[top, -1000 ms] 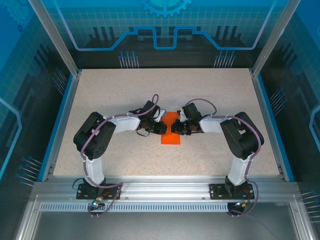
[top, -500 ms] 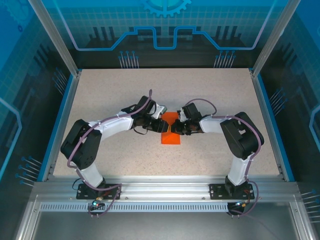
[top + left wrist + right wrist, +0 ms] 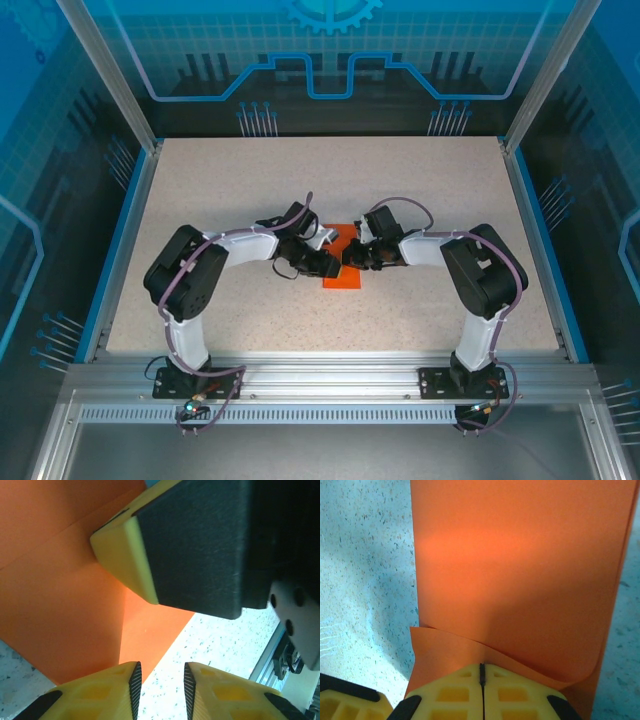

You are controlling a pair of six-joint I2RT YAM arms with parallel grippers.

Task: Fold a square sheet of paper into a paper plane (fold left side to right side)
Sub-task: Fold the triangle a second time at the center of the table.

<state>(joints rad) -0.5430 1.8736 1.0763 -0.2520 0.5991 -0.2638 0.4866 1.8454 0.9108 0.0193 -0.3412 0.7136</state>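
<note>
Speckled pale counter (image 3: 200, 200) with a blue rim (image 3: 125, 250), set inside a cell of aluminium posts. Blue lit panels (image 3: 320, 60) on the far side, a slotted metal rail (image 3: 320, 385) along the near edge.

Counted from above: two arms, two grippers, one orange sheet of paper (image 3: 342, 279). Sheet lying at the middle of the counter, between the two wrists, with its near end and a strip of its far end bare. Left gripper (image 3: 326, 264) reaching in from the left and right gripper (image 3: 352, 256) from the right, nearly meeting over the sheet.

Up close from the left wrist: jaws of the left gripper (image 3: 161, 680) parted by a narrow gap, with nothing between them, hanging over a corner of the sheet (image 3: 60, 605) at the border of orange and counter. Also here, too fine to make out from above, a straight fold line and one layer of paper over another. Just beyond, a yellow-edged black finger (image 3: 125, 555) of the right gripper, low against the paper.

From the right wrist: jaws of the right gripper (image 3: 481, 672) closed tight, pads meeting in a thin dark line. Tips right at a raised, curling flap of the sheet (image 3: 520, 555) — pinched or merely pushed, cannot tell. Beyond the tips, a long flat stretch of orange with straight edges, and speckled counter (image 3: 365, 555) on the left and right.
</note>
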